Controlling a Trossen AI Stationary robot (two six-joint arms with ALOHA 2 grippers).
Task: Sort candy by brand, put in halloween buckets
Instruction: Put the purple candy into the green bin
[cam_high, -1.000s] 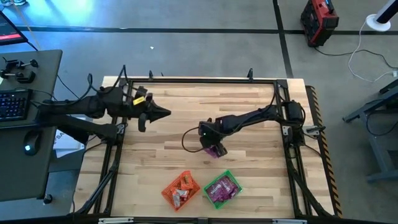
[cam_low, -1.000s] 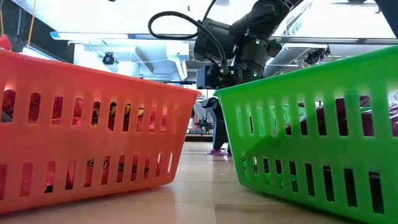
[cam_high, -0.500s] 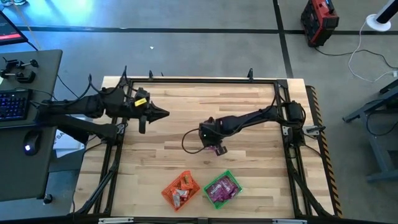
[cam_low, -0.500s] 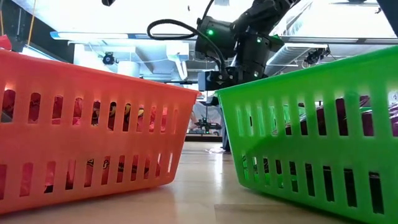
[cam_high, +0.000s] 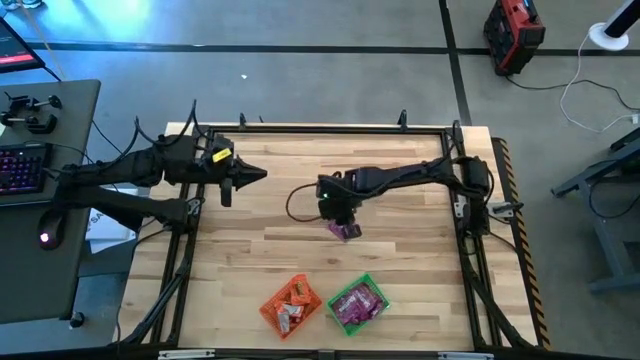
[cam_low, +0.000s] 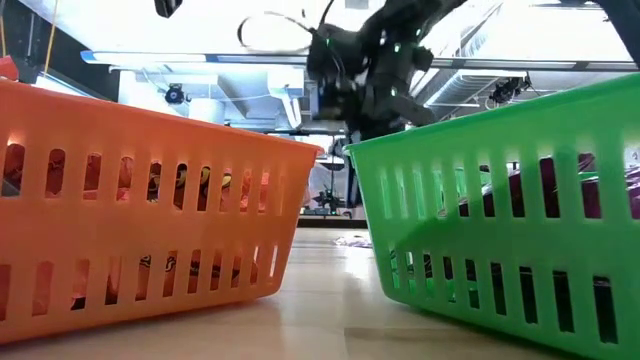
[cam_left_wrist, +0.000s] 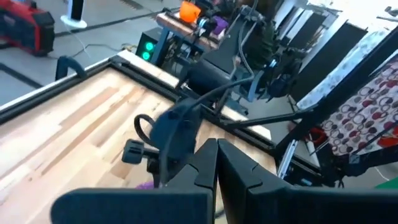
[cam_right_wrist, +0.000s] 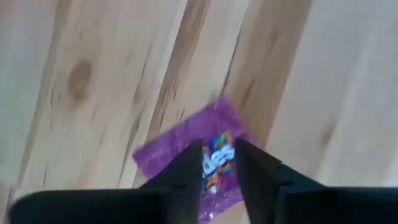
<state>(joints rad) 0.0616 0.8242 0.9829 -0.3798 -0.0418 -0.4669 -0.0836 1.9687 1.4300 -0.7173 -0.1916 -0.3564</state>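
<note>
My right gripper (cam_right_wrist: 217, 163) hangs over the purple candy packet (cam_right_wrist: 186, 155) lying on the table (cam_high: 400, 260), fingers slightly parted, pinching nothing. I should descend straight, straddle the packet, then carry it to the green bucket (cam_high: 357, 303). Left gripper (cam_high: 258, 177) waits pressed together.

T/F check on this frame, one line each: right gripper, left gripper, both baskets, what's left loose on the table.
1. The right gripper is above a purple candy packet. True.
2. The left gripper is open. False: it is shut.
3. The orange basket is empty. False: it holds candy.
4. The green basket holds purple packets. True.
5. Several orange packets lie loose on the table. False: only the purple one is visible.
</note>
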